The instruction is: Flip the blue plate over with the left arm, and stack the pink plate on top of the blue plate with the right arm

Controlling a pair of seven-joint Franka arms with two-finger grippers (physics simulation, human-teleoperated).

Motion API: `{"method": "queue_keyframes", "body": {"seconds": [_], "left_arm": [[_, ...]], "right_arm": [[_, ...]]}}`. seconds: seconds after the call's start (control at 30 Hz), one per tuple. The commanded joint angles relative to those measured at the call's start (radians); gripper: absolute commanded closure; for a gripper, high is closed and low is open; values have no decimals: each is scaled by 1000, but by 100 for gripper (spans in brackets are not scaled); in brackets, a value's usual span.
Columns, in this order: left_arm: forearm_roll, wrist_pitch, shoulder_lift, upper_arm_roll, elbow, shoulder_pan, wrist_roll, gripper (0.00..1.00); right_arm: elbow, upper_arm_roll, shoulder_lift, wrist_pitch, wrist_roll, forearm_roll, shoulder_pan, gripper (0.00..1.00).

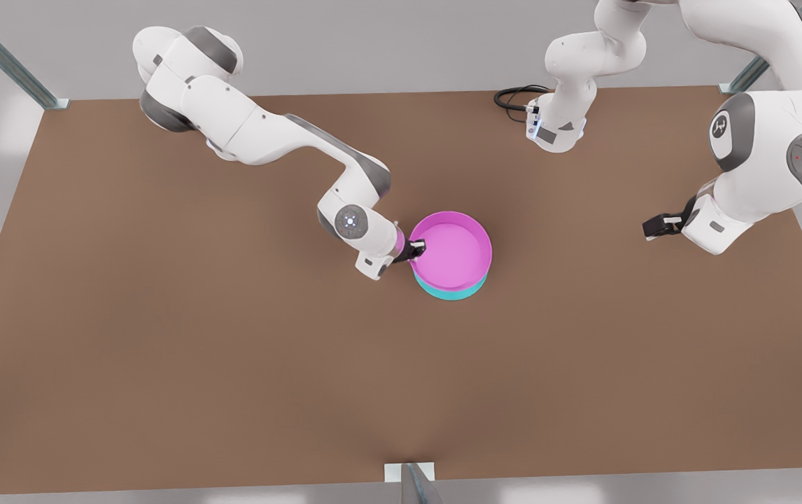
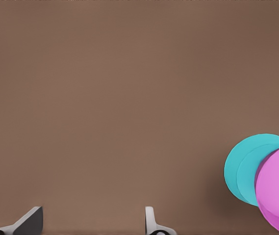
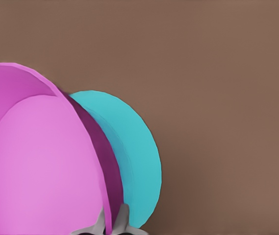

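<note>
Right claw [image 1: 418,248]: mine, on the arm reaching in from the front view's left; my two fingers [image 3: 122,220] are pinched on the rim of the pink plate, one inside the wall and one outside.
Pink plate [image 1: 451,250]: near the middle of the worktop, open side up, sitting over the blue plate and covering most of it; in my right wrist view its rim runs straight between my fingertips.
Blue plate [image 1: 451,290]: under the pink one, a turquoise crescent showing along its near edge in the front view; its flat base faces up in both wrist views, so it lies upside down on the worktop.
Left claw [image 1: 661,225]: mine too, on the arm at the front view's right, well apart from the plates and hanging above bare worktop; its fingers [image 2: 151,223] stand wide apart with nothing between them. This arm waits.
Worktop [image 1: 233,364]: plain brown surface.
Cable [image 1: 513,96]: a black loop lying by the far arm base.
</note>
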Motion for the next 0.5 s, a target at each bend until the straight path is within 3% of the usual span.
{"method": "queue_keyframes", "body": {"seconds": [0.0,0.03,0.07,0.27,0.3,0.33,0.37,0.4,0.47], "left_arm": [[0,0,0,0,0,0,0,0],[0,0,0,0,0,0,0,0],[0,0,0,0,0,0,0,0],[0,-5,-2,0,0,0,-4,0],[0,-5,-2,0,0,0,-4,0],[0,-5,-2,0,2,0,-4,0],[0,-5,-2,0,2,0,-4,0],[0,-5,-2,0,2,0,-4,0],[0,-5,-3,-2,2,0,-4,0]], "right_arm": [[2,0,0,1,4,-4,0,34],[2,0,0,10,4,-4,0,8],[2,0,0,13,3,-4,0,0],[2,1,-34,-28,6,-2,-20,0],[21,1,-93,-122,27,-2,-29,0],[106,1,-178,-330,72,6,-60,0],[295,-2,-195,-638,73,2,-106,0],[382,0,-195,-813,75,10,-173,0],[471,-34,-276,-990,-111,-5,-383,0]]}}
